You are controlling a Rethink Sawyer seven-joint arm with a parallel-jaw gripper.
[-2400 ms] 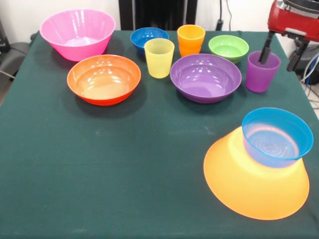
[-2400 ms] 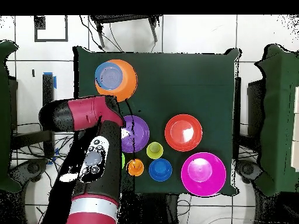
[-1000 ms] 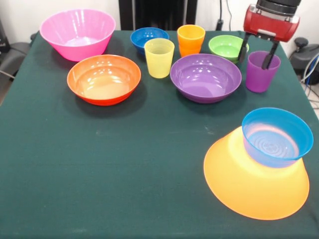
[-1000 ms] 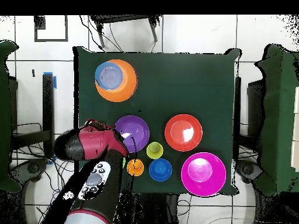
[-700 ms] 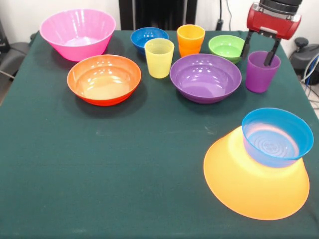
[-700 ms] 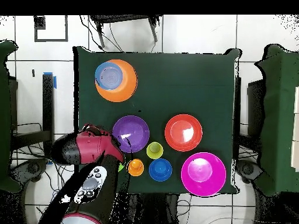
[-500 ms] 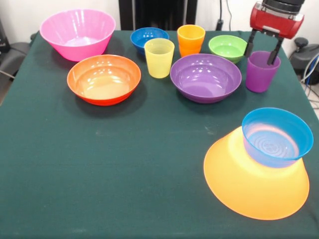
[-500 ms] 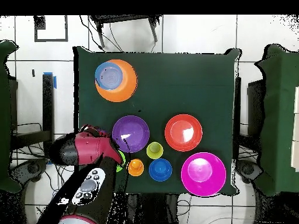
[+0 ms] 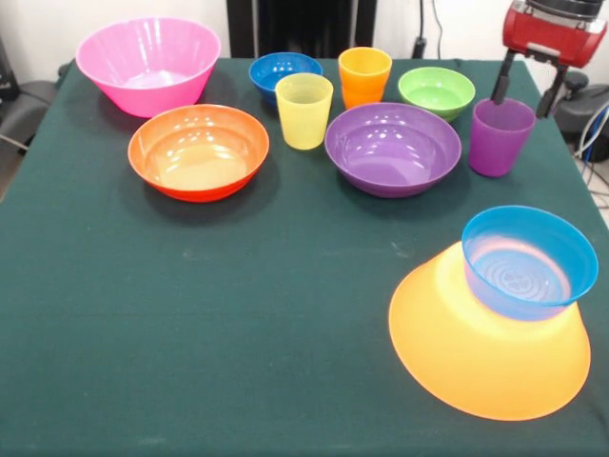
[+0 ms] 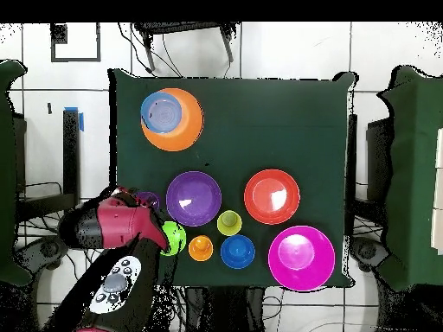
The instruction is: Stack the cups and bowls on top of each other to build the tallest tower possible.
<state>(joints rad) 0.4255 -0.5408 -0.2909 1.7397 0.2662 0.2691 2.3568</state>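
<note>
My gripper (image 9: 524, 93) is open and empty at the far right. It hangs just above and behind the purple cup (image 9: 500, 136), with one finger over the cup's far rim and the other to its right. The tower is an upside-down yellow-orange bowl (image 9: 490, 357) with the light blue bowl (image 9: 529, 259) upright on it, at the near right. The yellow cup (image 9: 304, 110) and orange cup (image 9: 364, 76) stand at the back middle. In the overhead view the arm's red head (image 10: 117, 226) hides the gripper, and the purple cup (image 10: 149, 201) peeks out beside it.
The pink bowl (image 9: 147, 62), orange-red bowl (image 9: 198, 150), purple bowl (image 9: 392, 148), dark blue bowl (image 9: 284, 74) and green bowl (image 9: 436, 91) stand upright along the far half of the green table (image 9: 238, 314). The table's right edge runs close to the purple cup.
Over the last second my gripper has moved right and slightly down, from over the purple cup's left rim to its right side. The cup and bowls have not moved.
</note>
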